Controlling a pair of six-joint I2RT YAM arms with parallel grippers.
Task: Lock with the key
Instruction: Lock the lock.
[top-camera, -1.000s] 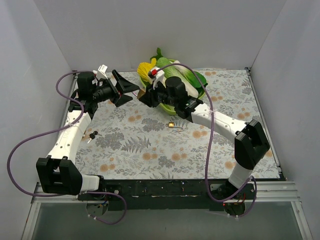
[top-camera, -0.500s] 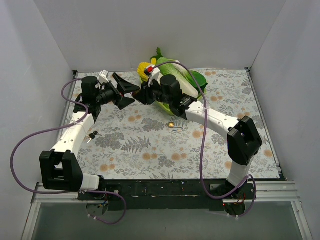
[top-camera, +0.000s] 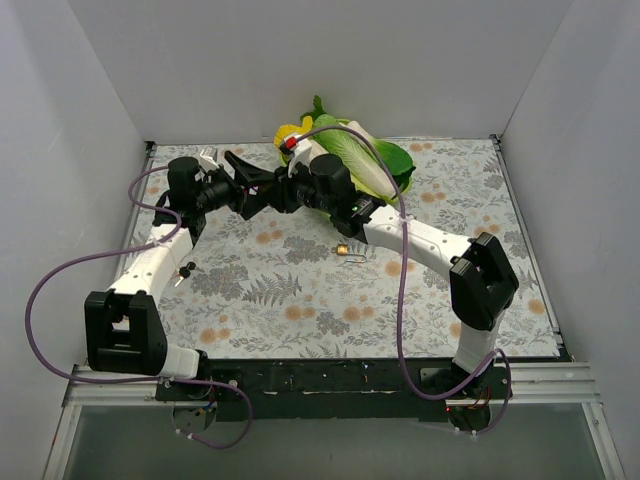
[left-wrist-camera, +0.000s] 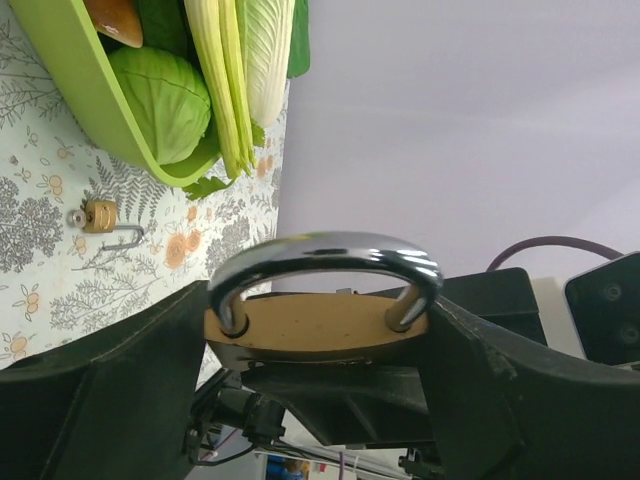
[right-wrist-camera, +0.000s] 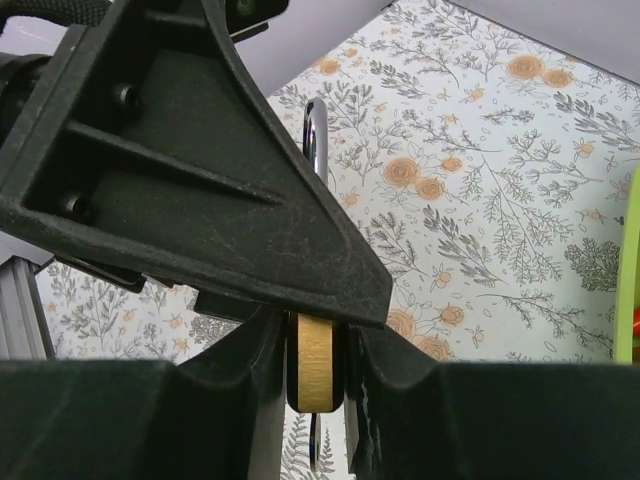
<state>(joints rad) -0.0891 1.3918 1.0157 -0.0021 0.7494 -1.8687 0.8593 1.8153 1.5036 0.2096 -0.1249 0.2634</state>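
Two pincers meet in mid-air just left of the green bowl (top-camera: 398, 160) of vegetables, above the patterned surface (top-camera: 300, 310). The left pincer (top-camera: 258, 187) clamps a brass padlock (left-wrist-camera: 318, 325) by the two ends of its body, with the shackle (left-wrist-camera: 325, 248) turned toward its wrist camera. Both shackle legs look seated in the body. The right pincer (top-camera: 284, 190) faces it from the bowl side, fingers drawn in narrowly on either side of the padlock's lower edge. They most likely touch it.

Progress, as judged: the padlock is lifted and presented, little more. A key shows in the underside of the held padlock. A pair of black-headed keys (top-camera: 185, 270) lies on the surface well left of the bowl and nearer the arm bases, beside the left arm. A thin sliver shows under the brass body in the right wrist view, the key seen edge-on. Turning the key looks left to do.

Room: a second, small brass padlock (top-camera: 344, 250) lies on the surface a little nearward of the bowl, apart from both arms. The bowl rim sits close behind the right wrist, and the back wall (top-camera: 330, 60) stands just beyond the bowl. Bare surface shows nearward of the bowl toward the bases, so a retreat that way looks freest.
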